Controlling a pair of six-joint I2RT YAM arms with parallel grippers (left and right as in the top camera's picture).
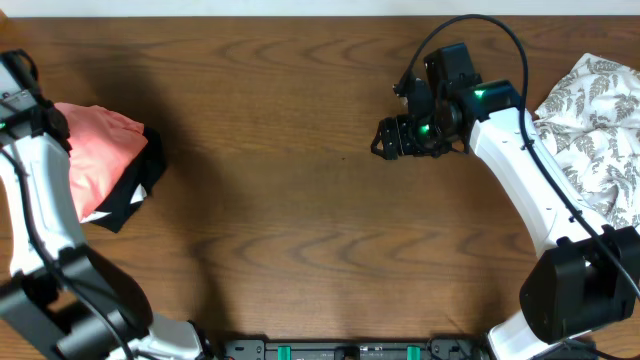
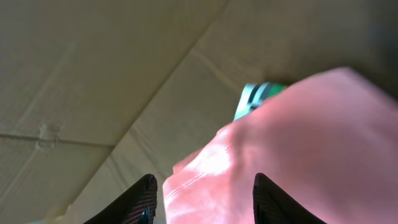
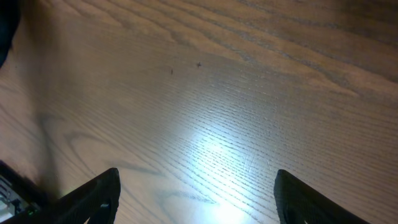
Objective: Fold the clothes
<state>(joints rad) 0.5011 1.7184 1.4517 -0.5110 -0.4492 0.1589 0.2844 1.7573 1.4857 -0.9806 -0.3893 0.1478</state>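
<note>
1. left gripper [image 2: 205, 186]: fingers spread, with the salmon-pink t-shirt [image 2: 298, 143] lying below them. a gap separates it from the fingers, so it looks unpinched.
2. the shirt sits bunched at the left edge of the table [image 1: 300, 230], on a black-and-white bundle [image 1: 135, 195]. it has no clear long axis, and the left arm is far nearer.
3. right gripper [image 3: 199, 193]: fingers wide apart, holding nothing, over the wood mid-table.
4. leaf-print garment [image 1: 600, 130]: heaped at the right edge, beside the right arm.
5. no container shows.

Salmon-pink T-shirt [image 2: 298, 149] sits below the parted left gripper [image 2: 204, 190].
</note>
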